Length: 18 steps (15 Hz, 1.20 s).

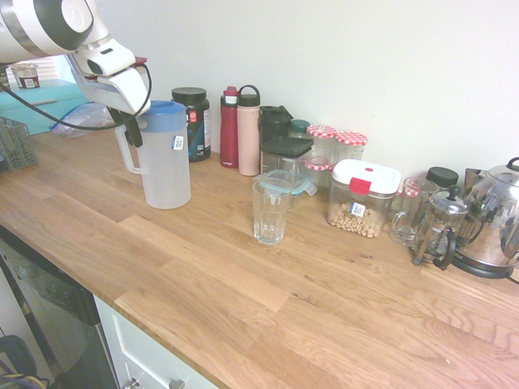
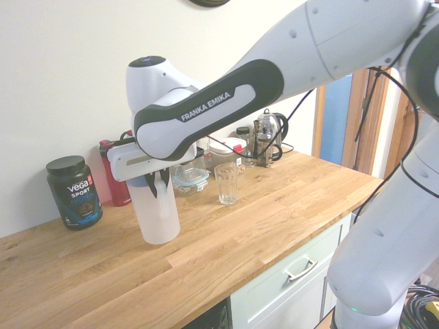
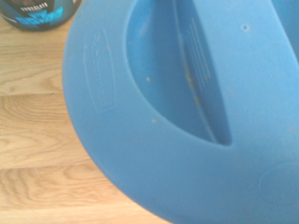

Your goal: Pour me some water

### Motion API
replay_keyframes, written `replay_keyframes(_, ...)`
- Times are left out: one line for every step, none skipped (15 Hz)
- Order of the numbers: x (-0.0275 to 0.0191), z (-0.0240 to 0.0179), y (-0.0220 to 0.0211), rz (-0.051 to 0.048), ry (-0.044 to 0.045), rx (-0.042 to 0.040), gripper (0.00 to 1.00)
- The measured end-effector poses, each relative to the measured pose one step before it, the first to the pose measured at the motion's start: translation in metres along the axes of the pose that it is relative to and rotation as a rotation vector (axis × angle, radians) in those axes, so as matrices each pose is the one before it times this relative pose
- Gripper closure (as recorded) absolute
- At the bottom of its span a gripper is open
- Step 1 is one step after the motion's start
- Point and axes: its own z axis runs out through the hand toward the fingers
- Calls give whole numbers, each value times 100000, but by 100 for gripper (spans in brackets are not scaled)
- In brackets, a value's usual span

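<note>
Over the wooden counter, toward its far end from the kettle, is the water pitcher, held upright, base just off the wood, blue lid on. Frosted body, so the water level can't be read. The gripper is at the handle, jaws brought nearly together, apparently clamped on its upper part; the exact contact is partly hidden. Glass stands upright and apart from the pitcher, on the kettle side, open space between them.

Step in hand, as judged: lifting and moving the gripped pitcher. Nothing poured so far; the glass looks empty. Best done by confirming the handle is seated deep between the fingers, while raising straight up and slowly, since a full pitcher could swing or twist in a high grip. Carry it level, bring the spout side over the glass, tip gradually; check that the lid lets water out and stays seated. Stop short of the rim.

Beyond: black supplement tub just beside the pitcher, red bottle and pink bottle behind, so lift clear of them. Snack container, French press and kettle sit past the glass; avoid overshooting that way.
</note>
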Motion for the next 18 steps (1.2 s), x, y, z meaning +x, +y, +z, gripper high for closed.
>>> replay_keyframes(227, -1355, 1335, -2798, 1474, 562, 100)
replay_keyframes(120, -1372, 1588, -3683, -449, -762, 100)
replay_keyframes(-10, -1216, 1884, -5028, -3113, -1423, 100)
replay_keyframes(-95, -950, 1897, -5620, -3920, -1617, 100)
replay_keyframes(163, -968, 1929, -5121, -2879, -1129, 100)
replay_keyframes(383, -488, 2129, -5544, -2796, -933, 100)
replay_keyframes(477, -147, 2083, -6354, -2021, -766, 100)
replay_keyframes(847, 213, 2168, -6109, -446, -653, 100)
replay_keyframes(1162, 498, 2315, -6031, -124, -572, 100)
replay_keyframes(1277, 361, 2326, -5877, 25, -128, 100)
replay_keyframes(1232, 378, 2447, -5231, 200, 876, 100)
replay_keyframes(945, 335, 2398, -5195, 75, 1784, 100)
replay_keyframes(711, 188, 2326, -5025, 298, 2082, 100)
replay_keyframes(467, 30, 1970, -5515, 377, 2285, 100)
replay_keyframes(421, -136, 1456, -5671, 1041, 1739, 100)
replay_keyframes(421, -288, 1256, -4189, 392, 316, 100)
replay_keyframes(571, -485, 1428, -2031, 5, -982, 100)
replay_keyframes(663, -207, 1340, -943, -767, -1194, 100)
